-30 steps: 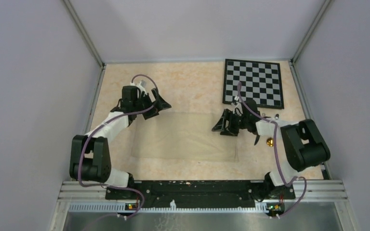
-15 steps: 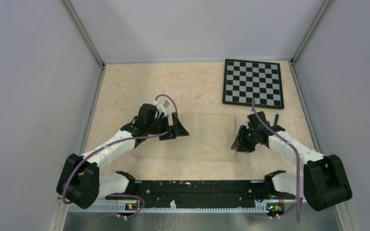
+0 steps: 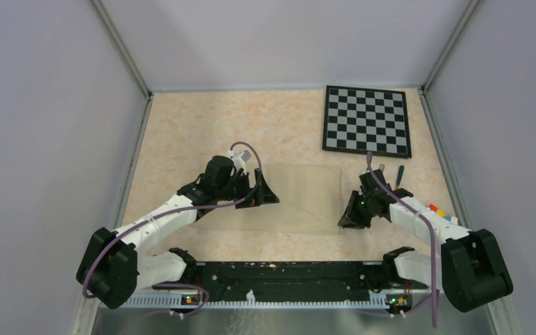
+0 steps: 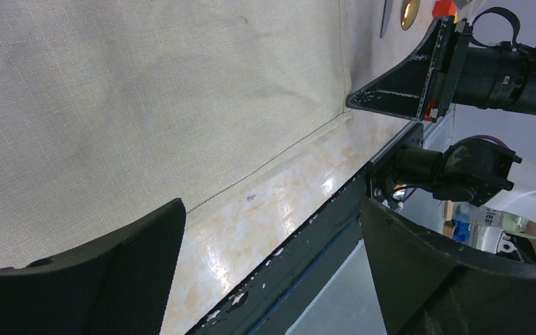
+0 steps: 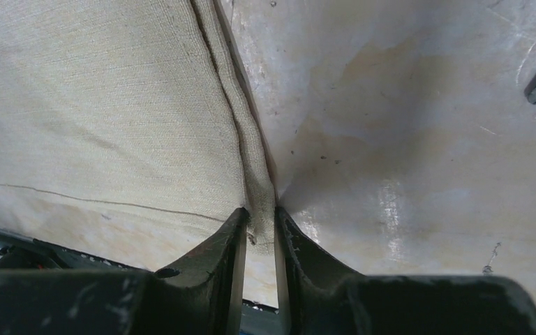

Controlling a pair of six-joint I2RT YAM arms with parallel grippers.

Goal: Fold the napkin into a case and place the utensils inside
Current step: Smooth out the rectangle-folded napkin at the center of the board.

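Beige napkin [image 3: 300, 199] flat mid-table; utensils [image 3: 400, 172] near right edge.

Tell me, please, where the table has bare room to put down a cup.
Bare: the far-left table, between back wall, checkered board and napkin. Crowded: right side, where utensils, coloured blocks and the right gripper sit.

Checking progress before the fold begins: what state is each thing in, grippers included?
napkin: spread flat on the table, not yet a case.
right gripper: part open around the napkin's right hem.
left gripper: open over the napkin, holding nothing.
knife: lying on the table, outside the napkin.
spoon: lying beside the knife, outside the napkin.
checkered board: lying flat, untouched.
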